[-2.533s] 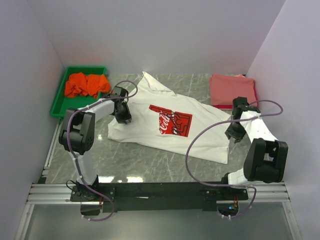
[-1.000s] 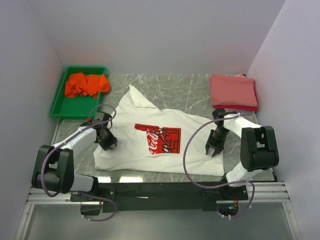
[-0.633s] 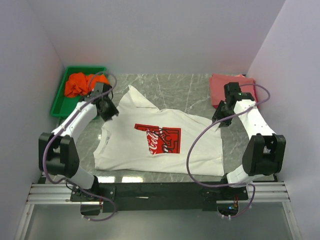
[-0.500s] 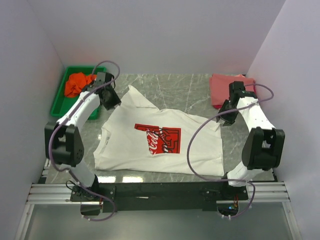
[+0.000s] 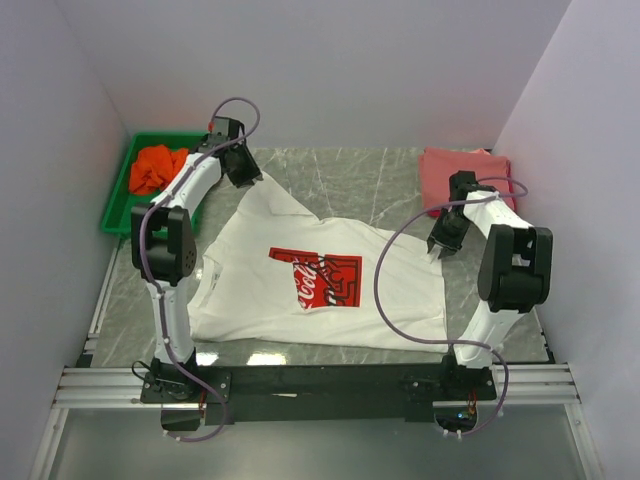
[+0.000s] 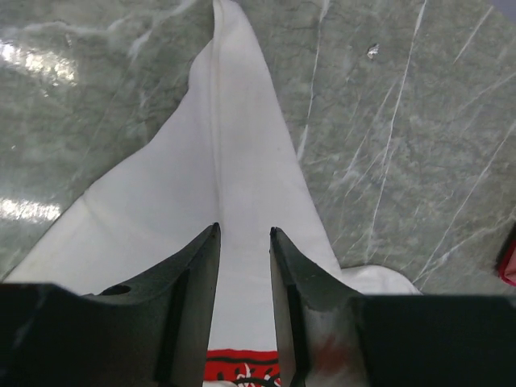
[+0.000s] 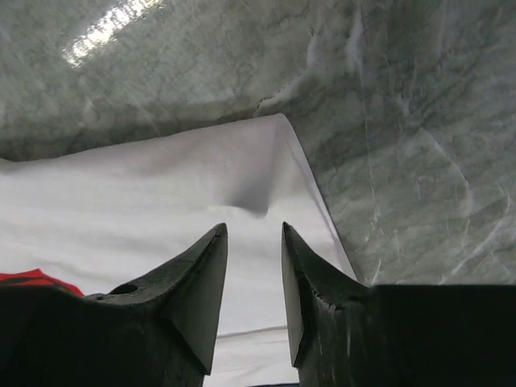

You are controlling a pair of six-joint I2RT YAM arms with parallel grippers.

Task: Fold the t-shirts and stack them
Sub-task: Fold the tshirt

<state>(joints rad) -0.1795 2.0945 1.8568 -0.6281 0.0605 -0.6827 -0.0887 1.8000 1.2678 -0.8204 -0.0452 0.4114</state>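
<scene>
T-shirts: 4 that can be told apart. 1 white t-shirt [image 5: 405, 290] w/ 1 red print [image 5: 315, 278], on the counter [image 5: 350, 185]; 1 orange t-shirt [image 5: 158, 168], bunched up, poss. more than 1 in that heap, can't tell; 1 salmon-pink t-shirt [image 5: 462, 175], folded, w/ 1 red t-shirt [image 5: 511, 175] seen only as a thin edge under it. Trays: 1 green tray [image 5: 120, 205]. Arms: 2, left arm [image 5: 165, 250] & right arm [image 5: 513, 265]. Fingers: 2 per arm, left fingers [image 6: 189, 298] & right fingers [image 7: 197, 298], 4 total. Purple cables [image 5: 385, 270]: 2, 1 per arm.
</scene>
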